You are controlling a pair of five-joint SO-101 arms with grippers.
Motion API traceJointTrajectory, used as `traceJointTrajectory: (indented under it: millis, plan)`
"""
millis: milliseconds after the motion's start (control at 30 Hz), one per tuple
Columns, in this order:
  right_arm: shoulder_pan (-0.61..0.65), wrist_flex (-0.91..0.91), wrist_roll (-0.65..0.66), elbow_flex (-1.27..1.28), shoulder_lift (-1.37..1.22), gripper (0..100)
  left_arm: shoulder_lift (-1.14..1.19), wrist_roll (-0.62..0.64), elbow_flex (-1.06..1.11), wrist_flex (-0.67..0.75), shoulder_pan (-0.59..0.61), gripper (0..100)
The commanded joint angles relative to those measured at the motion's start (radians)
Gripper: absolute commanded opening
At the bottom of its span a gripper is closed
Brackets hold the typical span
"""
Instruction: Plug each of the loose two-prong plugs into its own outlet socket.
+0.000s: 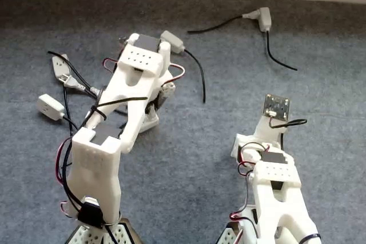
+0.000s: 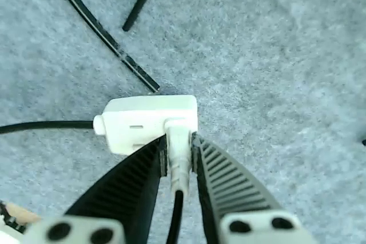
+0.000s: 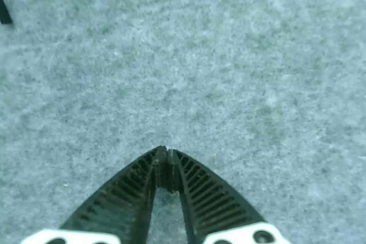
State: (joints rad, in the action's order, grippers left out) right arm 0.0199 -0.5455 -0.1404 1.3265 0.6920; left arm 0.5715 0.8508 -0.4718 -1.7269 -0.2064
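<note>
Left wrist view: left pincer (image 2: 179,141) clamps plug (image 2: 178,164) touching outlet socket (image 2: 140,123); right pincer (image 3: 167,157) closed, empty.

White plastic-shelled left arm (image 1: 123,101) and right arm (image 1: 277,190) carry black motor blocks and loose red, black and white wires. Black ribbed wedge-shaped fingers (image 2: 229,184) join white screw-holed bases.

place: robot lab bench | signs: grey felt cover (image 1: 217,135); white arms (image 1: 128,92) with bare wiring (image 1: 62,167)
</note>
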Motion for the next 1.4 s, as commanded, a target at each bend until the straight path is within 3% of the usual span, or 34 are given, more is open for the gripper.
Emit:
traceJointTrajectory:
  millis: [0, 267, 500, 700, 833, 1033, 1100, 1367]
  plan:
    - [0.007, 0.013, 0.002, -0.004, 0.013, 0.6, -0.070, -0.100, -0.041, -0.028, 0.002, 16]
    - [0.005, 0.013, 0.002, -0.004, 0.013, 0.6, -0.255, -0.187, -0.044, -0.026, -0.016, 24]
    - [0.005, 0.013, 0.002, -0.004, 0.013, 0.6, -0.430, -0.578, -0.044, 0.092, -0.033, 27]
    - [0.004, 0.013, 0.002, -0.002, 0.013, 0.6, -0.467, -0.942, -0.044, 0.221, 0.045, 27]
    - [0.004, 0.013, 0.002, -0.002, 0.013, 0.6, -0.473, -1.209, -0.039, 0.209, 0.087, 27]
    - [0.004, 0.013, 0.002, -0.002, 0.012, 0.6, -0.464, -1.594, -0.031, 0.041, 0.094, 27]
    - [0.004, 0.013, 0.002, -0.002, 0.012, 0.6, -0.466, -1.651, -0.007, 0.003, 0.091, 27]
    - [0.004, 0.013, 0.002, -0.002, 0.012, 0.6, -0.464, -1.657, 0.171, -0.005, 0.091, 27]
